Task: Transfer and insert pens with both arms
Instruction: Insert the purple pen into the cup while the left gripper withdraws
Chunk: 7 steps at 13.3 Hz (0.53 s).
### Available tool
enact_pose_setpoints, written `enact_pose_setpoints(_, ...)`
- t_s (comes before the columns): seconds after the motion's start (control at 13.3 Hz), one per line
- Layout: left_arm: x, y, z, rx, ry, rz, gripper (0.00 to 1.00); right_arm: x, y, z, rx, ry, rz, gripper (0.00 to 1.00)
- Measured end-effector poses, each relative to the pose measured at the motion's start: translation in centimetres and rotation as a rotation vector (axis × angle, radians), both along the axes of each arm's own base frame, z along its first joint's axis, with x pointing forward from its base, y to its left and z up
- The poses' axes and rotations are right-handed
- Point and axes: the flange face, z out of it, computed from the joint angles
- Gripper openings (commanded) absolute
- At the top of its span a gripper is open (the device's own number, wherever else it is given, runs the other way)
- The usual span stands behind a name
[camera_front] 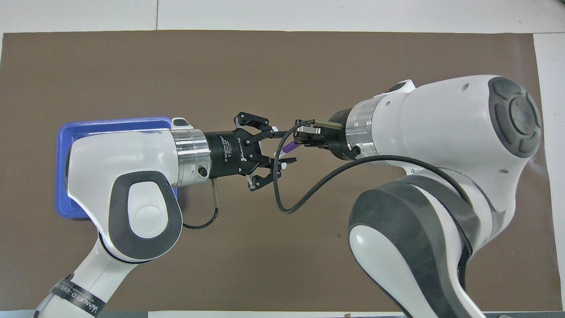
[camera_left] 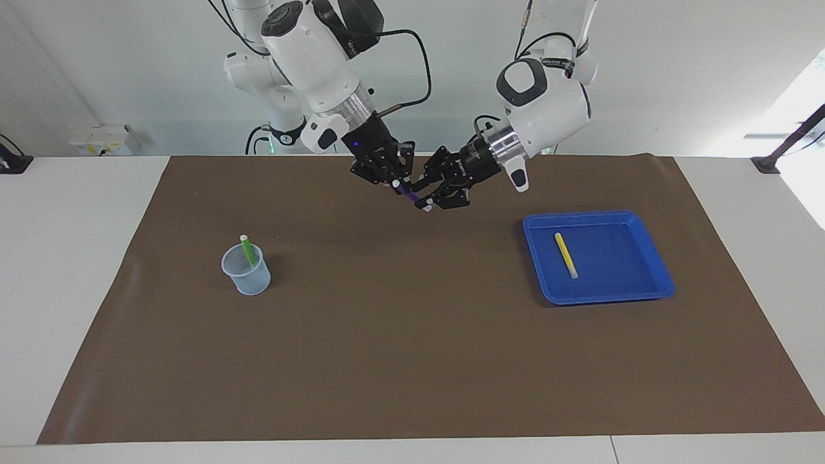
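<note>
Brown paper (camera_left: 412,361) covers the table. Up in the air over its middle, the right gripper (camera_left: 394,182) pinches the purple pen (camera_left: 408,193). The left gripper (camera_left: 433,195) is beside it with fingers spread wide. The green pen (camera_left: 248,250) stands in a clear cup (camera_left: 247,272). The yellow pen (camera_left: 566,255) lies in a blue tray (camera_left: 651,283).

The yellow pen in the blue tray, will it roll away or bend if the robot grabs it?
The yellow pen looks straight and thin, so it is probably stiff and light. It seems round, so a nudge might roll it, but the raised rim of the blue tray should stop it.
</note>
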Motion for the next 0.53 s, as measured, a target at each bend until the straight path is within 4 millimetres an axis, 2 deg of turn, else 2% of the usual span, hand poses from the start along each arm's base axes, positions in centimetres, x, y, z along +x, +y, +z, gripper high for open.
enact_pose_setpoints(0.15,-0.3,0.1,0.3,0.004,-0.008,0.007,1.0,0.9,-2.3,-0.9,-0.075,-0.037,0.041,0.0)
enact_pose_setpoints(0.3,-0.1,0.5,0.3,0.006,-0.009,0.02,1.0,2.2,-6.0,-2.2,-0.164,-0.077,0.109,0.0)
enact_pose_setpoints(0.53,0.9,2.3,-0.2,0.011,-0.001,0.055,1.0,3.5,-13.0,-4.2,-0.264,-0.122,0.244,0.0)
